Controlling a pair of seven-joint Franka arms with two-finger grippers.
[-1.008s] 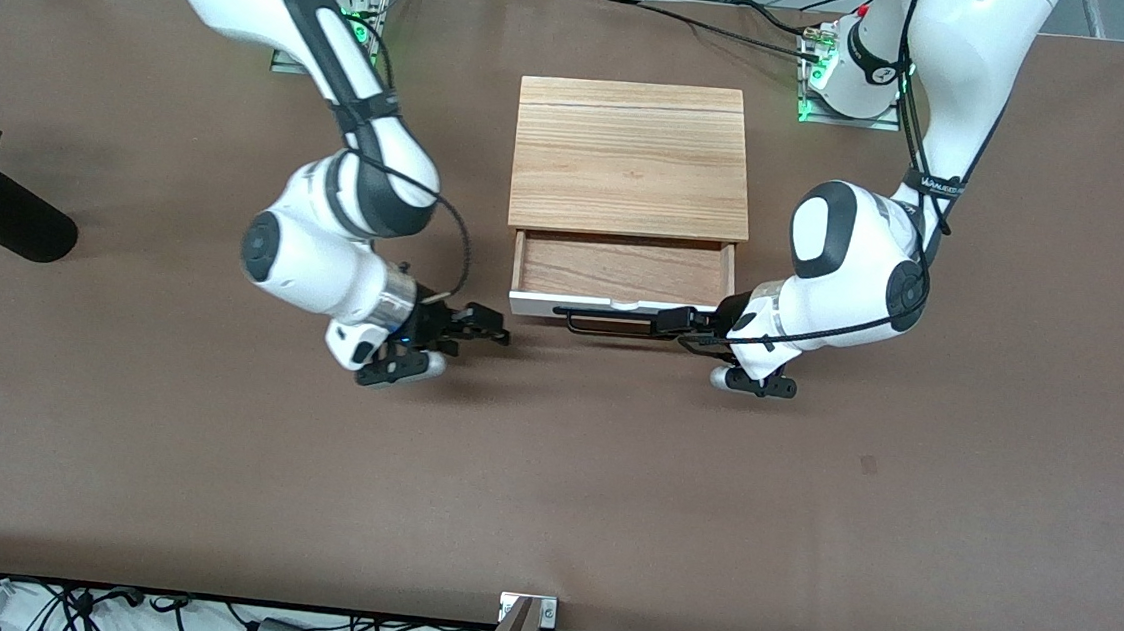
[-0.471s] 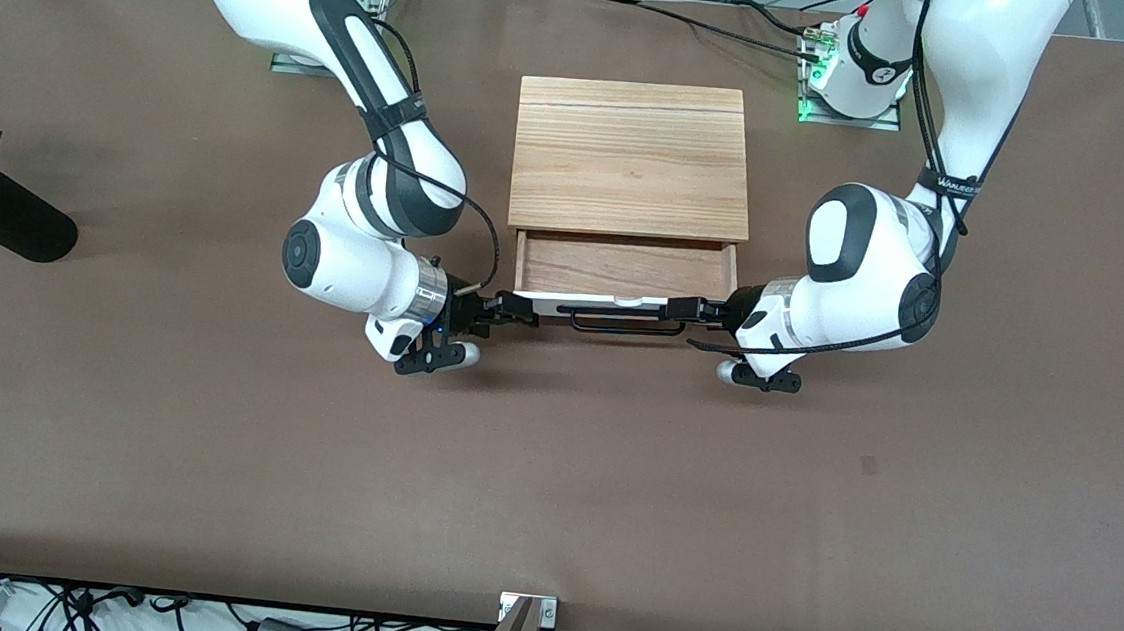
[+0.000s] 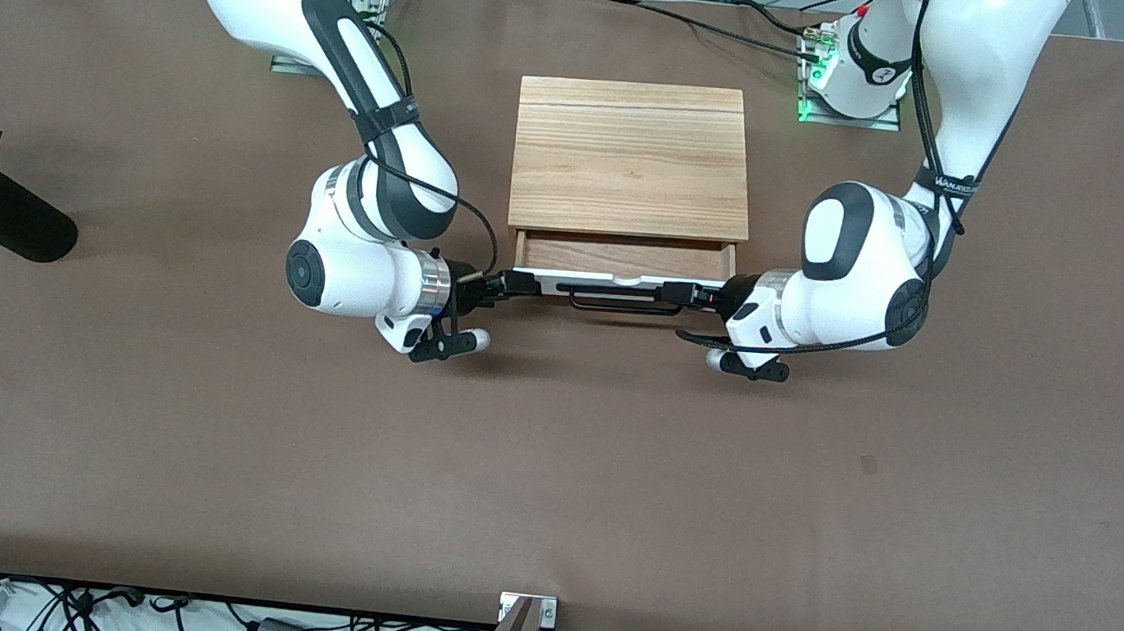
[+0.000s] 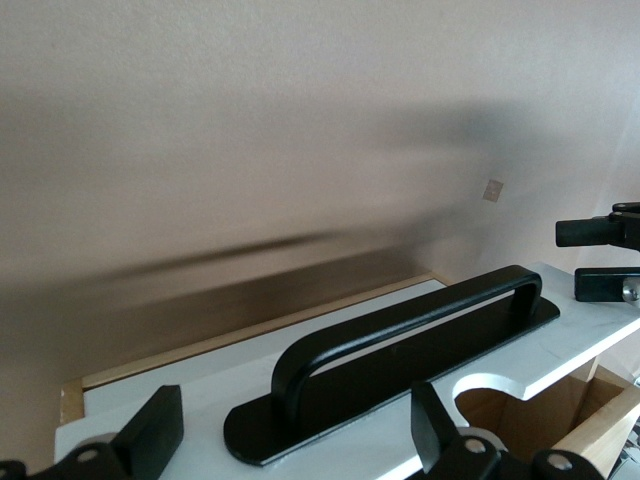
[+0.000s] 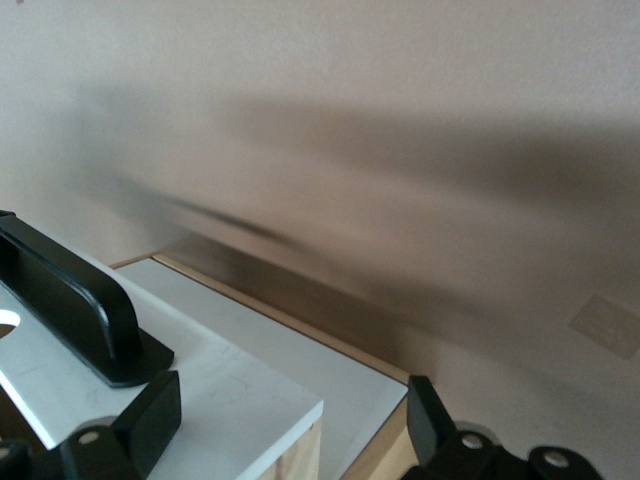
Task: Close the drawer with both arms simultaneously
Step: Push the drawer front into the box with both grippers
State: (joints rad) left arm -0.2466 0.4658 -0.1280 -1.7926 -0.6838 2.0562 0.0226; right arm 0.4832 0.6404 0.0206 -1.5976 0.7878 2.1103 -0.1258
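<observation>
Drawer (image 3: 625, 257): part open; front panel spans 3–9 o'clock. Left claw (image 3: 686, 293) and right claw (image 3: 514, 287), fingers spread, press its ends; box at 12 o'clock.

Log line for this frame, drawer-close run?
phase: pushing | drawer: partly open | left hand: open, at white front, handle end | right hand: open, at front's other end | table
</observation>
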